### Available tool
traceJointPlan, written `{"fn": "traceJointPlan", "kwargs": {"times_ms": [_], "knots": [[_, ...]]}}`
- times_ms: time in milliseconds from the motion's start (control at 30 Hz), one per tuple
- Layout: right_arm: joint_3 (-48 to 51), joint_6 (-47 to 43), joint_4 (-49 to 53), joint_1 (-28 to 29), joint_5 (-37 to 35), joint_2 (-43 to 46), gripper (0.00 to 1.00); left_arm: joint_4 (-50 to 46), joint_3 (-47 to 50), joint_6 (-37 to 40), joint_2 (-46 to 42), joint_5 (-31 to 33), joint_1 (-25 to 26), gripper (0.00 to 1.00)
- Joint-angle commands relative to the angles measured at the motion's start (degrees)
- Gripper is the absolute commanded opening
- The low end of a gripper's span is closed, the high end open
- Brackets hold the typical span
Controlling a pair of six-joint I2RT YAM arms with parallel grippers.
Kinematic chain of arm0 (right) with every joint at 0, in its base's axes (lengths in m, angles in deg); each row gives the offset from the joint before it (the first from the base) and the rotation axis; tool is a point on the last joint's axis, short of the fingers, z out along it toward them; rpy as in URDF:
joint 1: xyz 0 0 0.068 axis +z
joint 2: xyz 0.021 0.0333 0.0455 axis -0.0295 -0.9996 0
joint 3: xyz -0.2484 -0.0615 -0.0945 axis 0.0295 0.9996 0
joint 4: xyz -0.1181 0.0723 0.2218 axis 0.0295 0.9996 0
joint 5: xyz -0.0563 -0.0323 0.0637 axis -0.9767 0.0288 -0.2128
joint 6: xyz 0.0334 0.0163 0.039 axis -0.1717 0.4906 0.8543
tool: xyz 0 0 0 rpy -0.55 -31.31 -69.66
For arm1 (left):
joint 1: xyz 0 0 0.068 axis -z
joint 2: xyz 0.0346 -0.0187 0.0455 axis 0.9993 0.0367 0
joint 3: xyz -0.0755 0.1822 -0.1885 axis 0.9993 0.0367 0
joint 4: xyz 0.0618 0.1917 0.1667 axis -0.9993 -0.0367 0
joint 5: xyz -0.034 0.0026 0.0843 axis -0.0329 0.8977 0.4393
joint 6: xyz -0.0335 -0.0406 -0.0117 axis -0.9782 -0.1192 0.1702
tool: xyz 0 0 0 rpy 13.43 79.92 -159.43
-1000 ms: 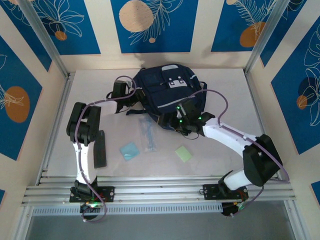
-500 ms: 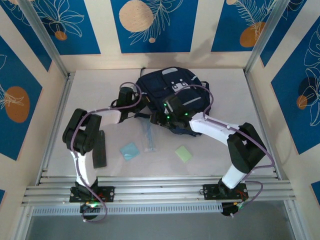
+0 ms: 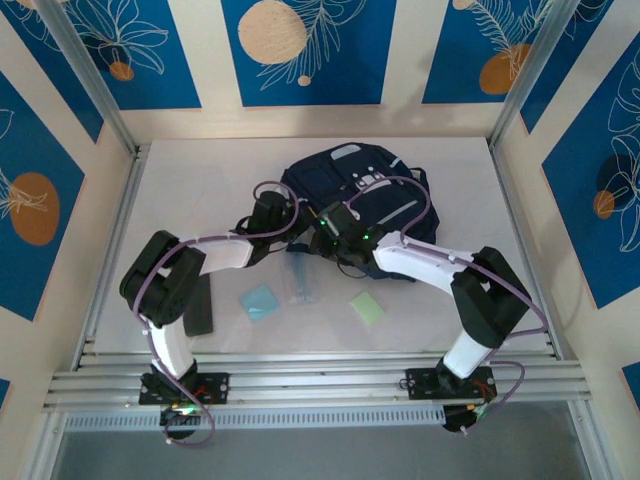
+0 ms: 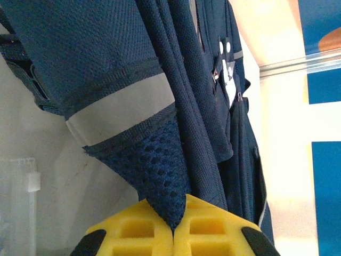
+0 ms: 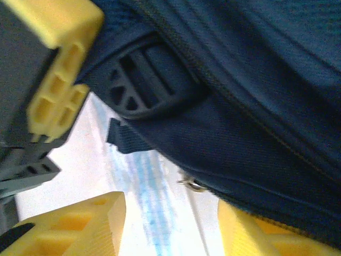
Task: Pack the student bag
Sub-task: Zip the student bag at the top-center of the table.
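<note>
While the student bag (image 3: 360, 195) lies in the middle of the table (image 3: 200, 180), toward the far side, both arms work at its near edge — the step looks like opening the bag. The left claw (image 4: 173, 228) is clenched tight on a corner of the bag's blue mesh. The right claw (image 5: 170, 229) stands half open round the bag's edge by a zip pull (image 5: 193, 184) — it seems not to pinch yet, though the view is blurry. Next it should close there and pull away from the left claw.
</note>
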Motion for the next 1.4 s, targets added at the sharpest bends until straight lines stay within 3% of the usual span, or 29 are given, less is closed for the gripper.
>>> {"fn": "traceJointPlan", "kwargs": {"times_ms": [0,133,333,433,567,767,867,1033,1200,1367], "knots": [[0.6,1.3,1.0,0.0,-6.8,0.0,0.48,6.0,0.1,-2.0,-3.9,-1.6,1.4,0.0],[-2.0,1.3,3.7,0.6,-9.9,-3.1,0.46,5.2,0.6,-1.8,-5.2,-1.1,1.9,0.0],[-2.8,3.9,3.9,1.8,-21.5,-7.5,0.45,6.9,2.0,-3.8,-6.7,-1.8,3.0,0.0],[-5.4,5.9,5.5,2.1,-26.3,-10.0,0.39,7.6,2.9,-5.1,-7.4,-2.0,3.8,0.0],[-8.7,7.5,8.8,2.3,-30.7,-12.3,0.3,8.3,4.2,-6.1,-8.3,-1.6,4.4,0.0],[-6.7,6.6,8.9,2.3,-30.8,-10.4,0.05,8.4,3.9,-5.1,-7.6,-0.2,3.9,0.0],[-3.5,1.3,4.8,2.0,-26.1,-7.5,0.0,7.4,2.3,-3.3,-6.2,0.0,2.8,0.0],[-0.2,-5.1,6.1,-0.7,-10.1,-2.9,0.0,6.5,-0.6,0.4,-2.8,-0.3,-0.5,0.0],[1.9,-9.8,13.4,-3.9,6.7,0.8,0.0,5.6,-3.5,4.3,0.6,-0.2,-3.0,0.0],[2.6,-13.8,23.8,-4.9,12.5,2.6,0.0,5.6,-6.0,5.7,2.9,-0.6,-4.4,0.0]]}}
